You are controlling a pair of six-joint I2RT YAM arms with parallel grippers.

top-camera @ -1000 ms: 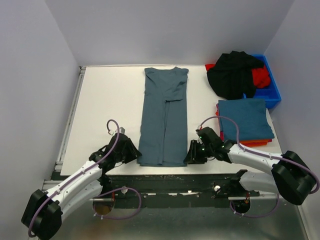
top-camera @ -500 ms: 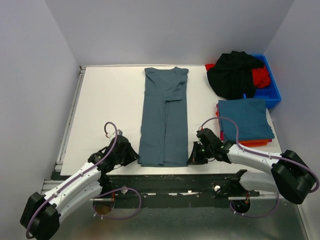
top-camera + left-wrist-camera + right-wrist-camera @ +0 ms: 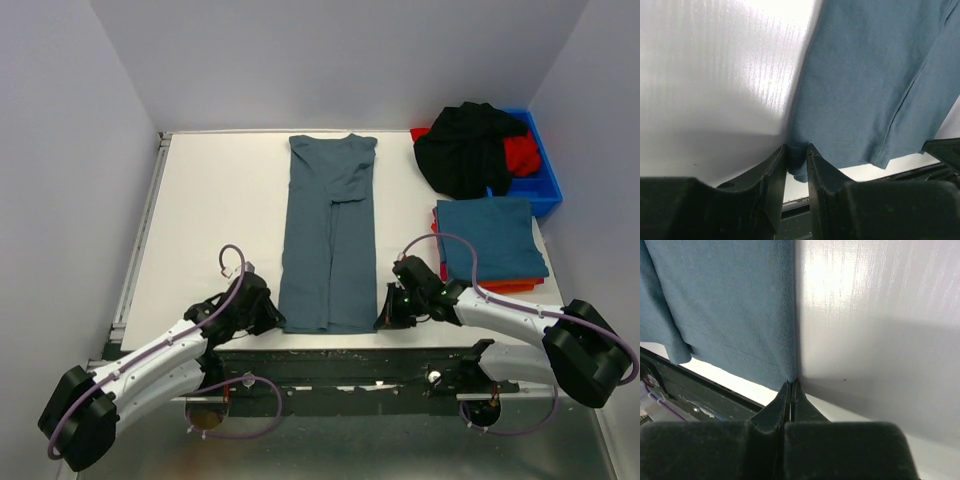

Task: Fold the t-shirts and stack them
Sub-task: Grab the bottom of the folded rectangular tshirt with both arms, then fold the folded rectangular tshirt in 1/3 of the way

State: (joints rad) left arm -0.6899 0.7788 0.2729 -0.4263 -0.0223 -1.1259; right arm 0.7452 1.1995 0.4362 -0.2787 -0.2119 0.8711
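At the near edge of the surface (image 3: 220, 220), the left gripper (image 3: 796, 150) sits low at the near left corner of the shirt (image 3: 328, 240). Its fingers (image 3: 774, 172) stand narrowly apart with that hem corner between them, and cloth fills the gap and touches both. Whether they press it firmly I cannot tell. The right gripper (image 3: 791, 385) is at the shirt's near right corner, its fingers pressed together on the very tip of the hem, where the side edge runs straight down into them. Both arms lie low and angled inward from their bases, one on each side of the hem. The shirt is dusty teal and folded lengthwise into a long narrow strip. It lies flat up the middle of the surface, collar toward the far edge and hem just short of the near edge, with a sleeve turned in over its upper half. Well apart from it, by the right edge, a stack (image 3: 490, 238) of folded shirts rests flat, a blue one on top and orange and red edges showing beneath at its near side. Beyond the stack, in the far right corner, a black shirt (image 3: 465, 148) is heaped loosely over a blue bin (image 3: 545, 190) and spills across its left rim. A red shirt (image 3: 522, 152) is bunched in the bin just beside it.
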